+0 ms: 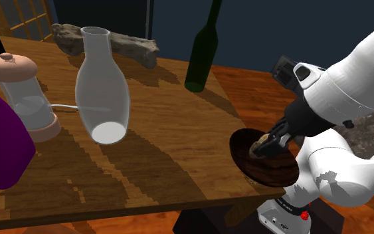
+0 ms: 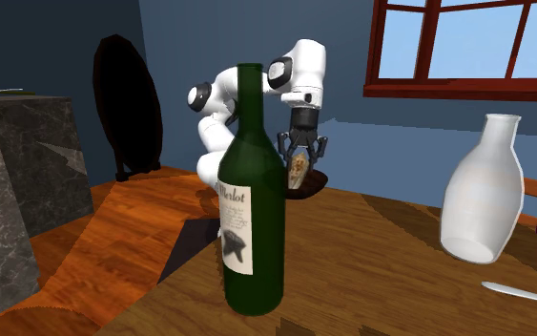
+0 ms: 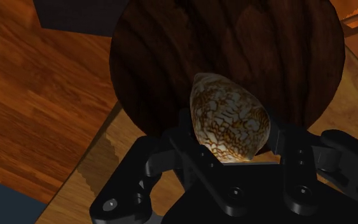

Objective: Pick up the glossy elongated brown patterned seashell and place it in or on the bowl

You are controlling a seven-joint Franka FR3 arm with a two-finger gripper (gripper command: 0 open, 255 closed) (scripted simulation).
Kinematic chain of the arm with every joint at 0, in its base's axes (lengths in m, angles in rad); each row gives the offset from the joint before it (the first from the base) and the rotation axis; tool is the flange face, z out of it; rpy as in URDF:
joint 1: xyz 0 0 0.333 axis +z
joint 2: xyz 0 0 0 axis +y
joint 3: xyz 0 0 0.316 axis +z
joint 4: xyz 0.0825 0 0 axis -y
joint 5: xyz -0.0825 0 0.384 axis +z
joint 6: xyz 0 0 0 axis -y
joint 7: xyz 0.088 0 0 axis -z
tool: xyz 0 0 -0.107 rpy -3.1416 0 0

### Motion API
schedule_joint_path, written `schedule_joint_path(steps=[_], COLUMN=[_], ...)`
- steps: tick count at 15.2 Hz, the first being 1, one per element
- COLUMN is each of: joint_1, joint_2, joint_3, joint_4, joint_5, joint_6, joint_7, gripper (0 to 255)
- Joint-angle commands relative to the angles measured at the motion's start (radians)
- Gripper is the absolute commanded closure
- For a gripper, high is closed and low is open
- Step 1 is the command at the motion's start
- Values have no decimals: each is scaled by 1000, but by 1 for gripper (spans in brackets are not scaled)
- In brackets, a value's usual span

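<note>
Wrist view: clasps the shell between both fingers, just above the dark bowl. Looks hard, light and glossy, so likely slippery and chip-prone; best gripped across the broad middle, then released low over the bowl.

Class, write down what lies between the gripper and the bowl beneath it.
The brown patterned seashell, clasped in the gripper's fingers above the dark bowl; the wrist view shows it.

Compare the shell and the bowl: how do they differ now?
The shell is cream with brown netting; the bowl is dark wood grain. The shell is far smaller than the bowl. The shell is clasped in the gripper; the bowl rests on the table. Both are brownish.
</note>
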Motion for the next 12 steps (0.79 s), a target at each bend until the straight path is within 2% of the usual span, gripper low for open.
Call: schedule_joint_path(steps=[1, 7, 8, 12], joint_1=[3, 4, 5, 5], joint_2=[-2, -1, -3, -3], joint_3=[4, 3, 4, 4], joint_4=[-11, -11, -11, -10], joint_5=[4, 4, 4, 4], joint_6=[1, 1, 0, 0], joint_7=[3, 3, 4, 4], gripper=[255, 255, 0, 0])
